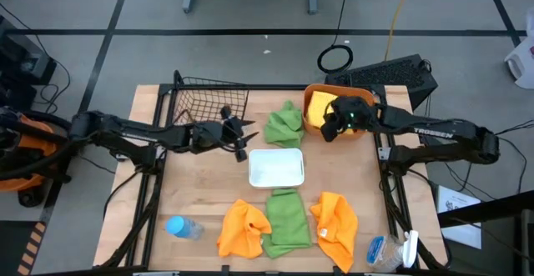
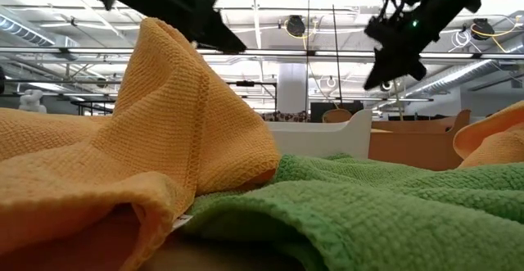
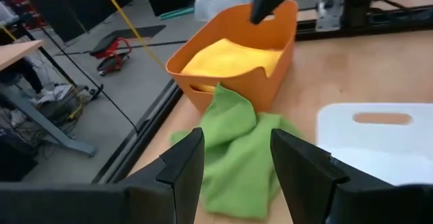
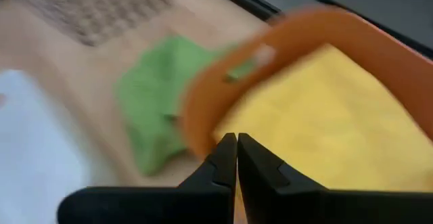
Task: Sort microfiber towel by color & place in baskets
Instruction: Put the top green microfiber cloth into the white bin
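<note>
A yellow towel [image 1: 318, 107] lies inside the orange tub [image 1: 312, 92] at the far right. My right gripper [image 4: 237, 149] hangs shut above the tub, holding nothing. A green towel [image 1: 284, 124] lies crumpled on the table against the tub's left side. My left gripper [image 3: 237, 163] is open and points at this green towel from the left, short of it. The white tray [image 1: 276, 167] sits at the table's middle. Two orange towels [image 1: 244, 228] [image 1: 336, 218] and a second green towel [image 1: 288, 219] lie near the front edge. The black wire basket [image 1: 209, 101] stands far left.
A blue-capped plastic bottle [image 1: 182, 228] lies at the front left. Another clear bottle [image 1: 385, 251] lies at the front right corner. Bare wood shows between the wire basket and the white tray.
</note>
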